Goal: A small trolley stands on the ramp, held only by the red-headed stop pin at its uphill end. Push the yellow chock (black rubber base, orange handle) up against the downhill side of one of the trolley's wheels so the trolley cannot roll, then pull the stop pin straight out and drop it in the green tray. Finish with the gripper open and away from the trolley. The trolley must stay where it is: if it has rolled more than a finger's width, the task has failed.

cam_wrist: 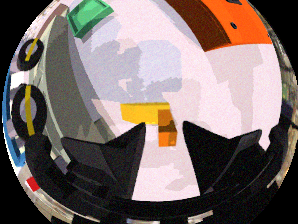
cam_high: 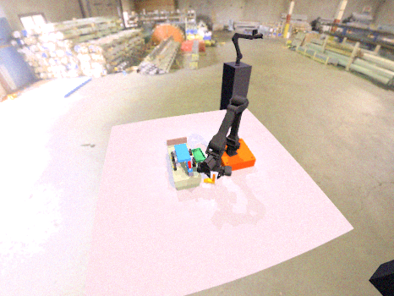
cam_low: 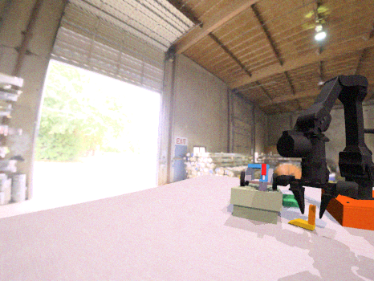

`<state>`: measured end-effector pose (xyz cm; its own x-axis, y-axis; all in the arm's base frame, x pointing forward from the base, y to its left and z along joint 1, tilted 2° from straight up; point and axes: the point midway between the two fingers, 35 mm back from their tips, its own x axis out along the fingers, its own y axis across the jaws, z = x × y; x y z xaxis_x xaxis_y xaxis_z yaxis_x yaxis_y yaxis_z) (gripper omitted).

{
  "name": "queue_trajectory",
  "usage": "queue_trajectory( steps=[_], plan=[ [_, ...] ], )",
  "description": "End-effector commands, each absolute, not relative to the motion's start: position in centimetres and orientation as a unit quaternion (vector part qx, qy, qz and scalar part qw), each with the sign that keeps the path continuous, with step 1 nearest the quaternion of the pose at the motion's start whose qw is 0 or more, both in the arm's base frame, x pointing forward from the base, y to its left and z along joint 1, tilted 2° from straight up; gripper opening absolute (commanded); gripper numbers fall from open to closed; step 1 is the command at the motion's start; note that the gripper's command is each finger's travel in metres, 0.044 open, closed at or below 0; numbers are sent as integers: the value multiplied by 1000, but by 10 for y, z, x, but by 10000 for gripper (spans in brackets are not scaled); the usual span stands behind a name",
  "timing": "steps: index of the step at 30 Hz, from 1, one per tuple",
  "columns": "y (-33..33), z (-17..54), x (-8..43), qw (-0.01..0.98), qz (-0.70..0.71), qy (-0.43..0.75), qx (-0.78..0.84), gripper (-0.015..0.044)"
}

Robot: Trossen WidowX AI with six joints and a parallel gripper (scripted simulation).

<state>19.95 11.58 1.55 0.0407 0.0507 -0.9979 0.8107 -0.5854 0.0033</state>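
Observation:
The yellow chock (cam_high: 209, 181) (cam_low: 302, 224) (cam_wrist: 137, 113) lies on the table beside the ramp, its orange handle upright. My gripper (cam_high: 215, 174) (cam_low: 311, 215) (cam_wrist: 164, 125) is partly open and empty, pointing down. In the wrist view the handle shows between the fingertips; in the exterior view the tips are around the handle's height. The blue trolley (cam_high: 183, 153) (cam_low: 253, 165) stands on the pale green ramp (cam_high: 187, 182) (cam_low: 257, 197) (cam_wrist: 59, 75). The red-headed stop pin (cam_high: 189, 164) (cam_low: 263, 169) (cam_wrist: 33, 184) is upright at the trolley's near end. The contact between handle and fingers is unclear.
The green tray (cam_high: 199, 155) (cam_low: 290, 201) (cam_wrist: 95, 27) lies beside the ramp, between it and the arm's orange base (cam_high: 241, 161) (cam_low: 355, 213) (cam_wrist: 252, 27). A brown board (cam_high: 177, 141) stands at the ramp's far end. The ramp's side is close to the gripper.

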Motion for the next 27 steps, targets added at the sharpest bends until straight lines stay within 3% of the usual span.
queue_trajectory(
  steps=[1, 6, 11, 18, 27],
  plan=[
    [115, 8, 198, 312, -612, 328, 648, 190],
    [115, 4, 198, 312, -612, 328, 648, 190],
    [116, 7, 199, 312, -609, 331, 649, 59],
    [116, 8, 199, 312, -609, 331, 649, 0],
    [112, 40, 193, 312, -612, 328, 648, 0]
  ],
)
